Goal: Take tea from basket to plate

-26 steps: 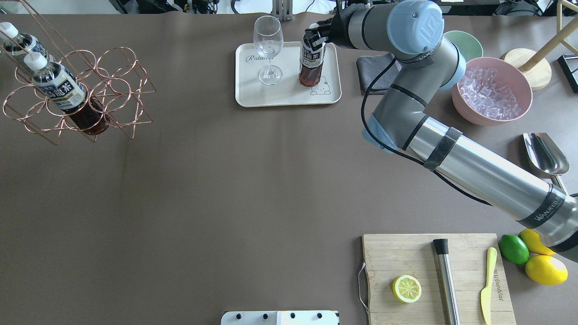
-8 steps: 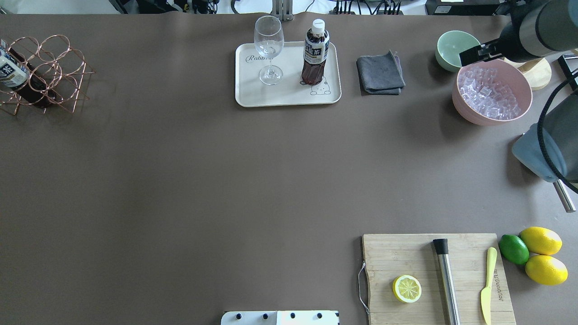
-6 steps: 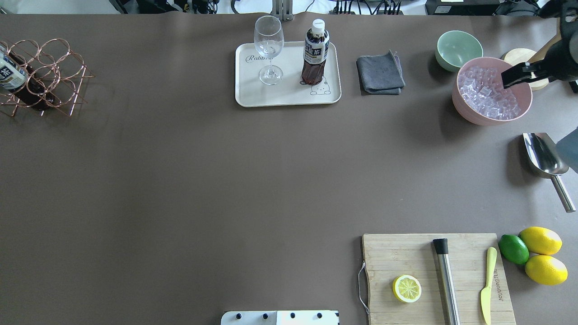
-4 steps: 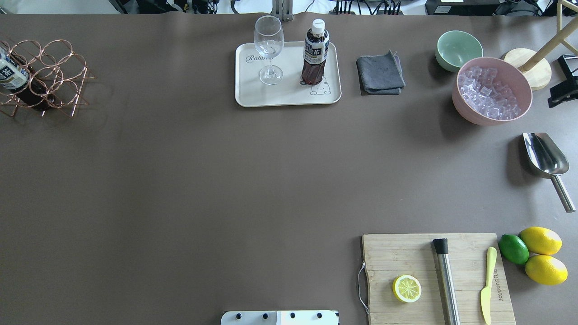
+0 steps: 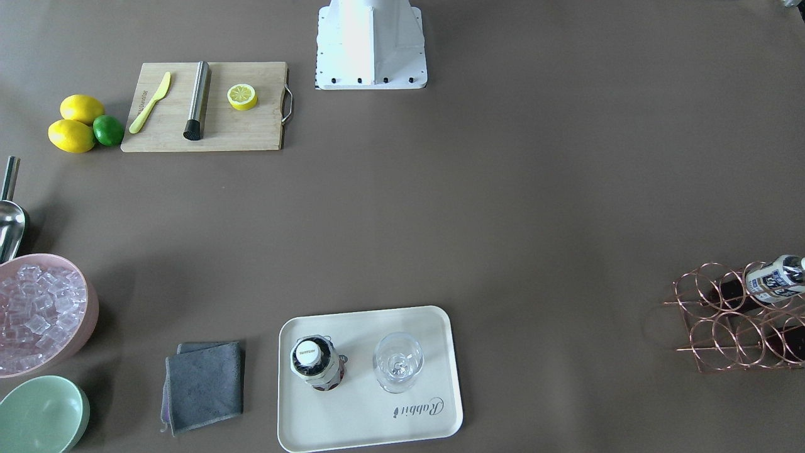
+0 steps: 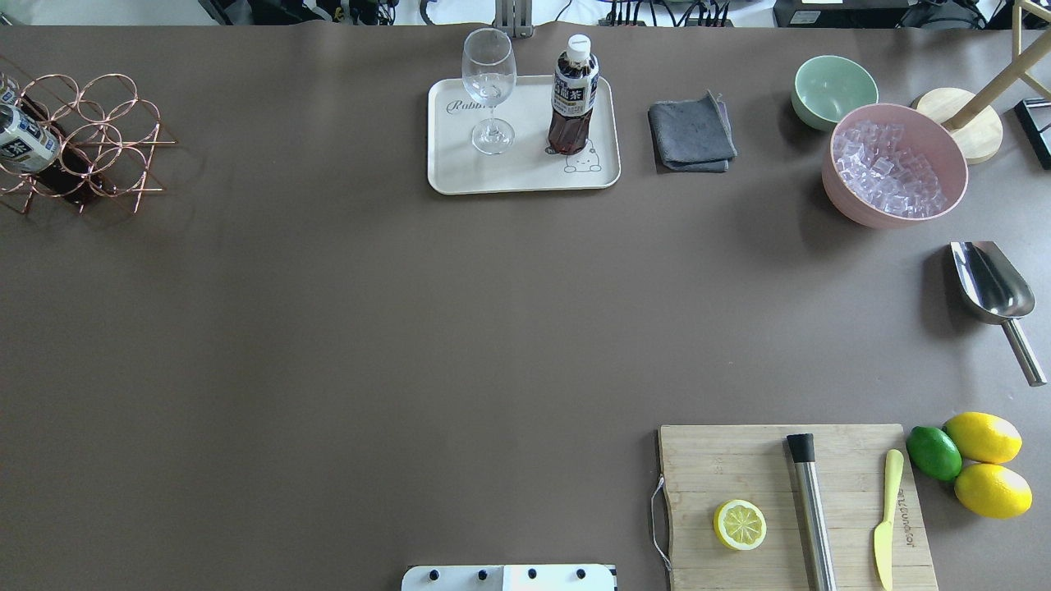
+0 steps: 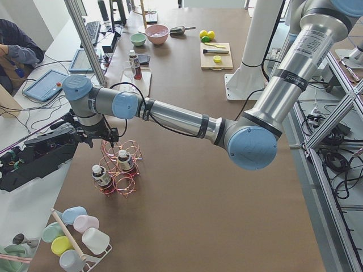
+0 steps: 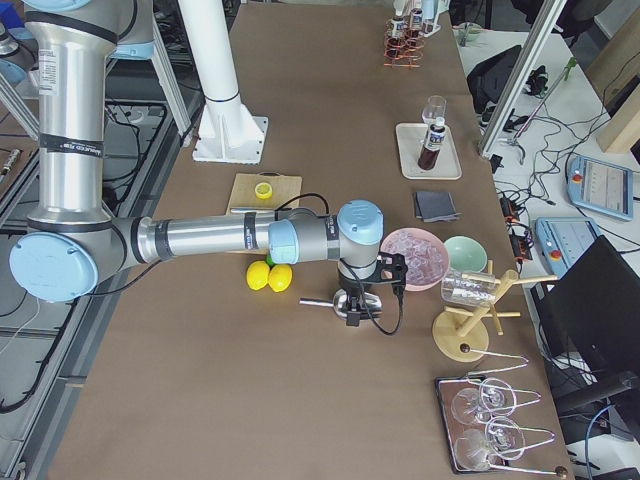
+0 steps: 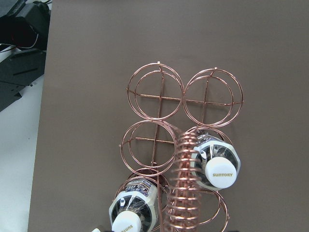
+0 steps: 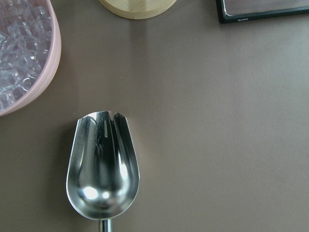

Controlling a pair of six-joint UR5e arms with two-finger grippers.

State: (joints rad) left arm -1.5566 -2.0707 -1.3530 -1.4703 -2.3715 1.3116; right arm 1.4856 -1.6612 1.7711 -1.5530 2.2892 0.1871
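One tea bottle [image 6: 572, 98] stands upright on the cream plate [image 6: 460, 176] at the far side of the table [image 6: 410, 328] from the robot. It sits on the bear drawing with its white cap up, beside an empty wine glass [image 6: 488, 90] that stands near the "Rabbit" script. No arm is near it. Well away, at the table's end on the robot's left, the copper wire basket [image 6: 90, 139] holds two matching bottles. In the left wrist view one [image 9: 216, 166] sits in a middle ring just beside the coiled handle [image 9: 186, 183], and the other [image 9: 133, 212] sits in a ring at the frame's lower edge. The three rings above them hold nothing. The left gripper [image 7: 93, 137] hangs above the basket, apart from the bottles. It shows only in the side view, and its fingers are spread. At the opposite end of the table the right gripper [image 8: 365, 300] hovers over a steel scoop [image 10: 103, 166], which lies flat beside the pink bowl [image 6: 895, 164] of ice cubes. Its fingers are spread wide too. A folded grey cloth [image 6: 691, 133] lies between the plate and the pink bowl.
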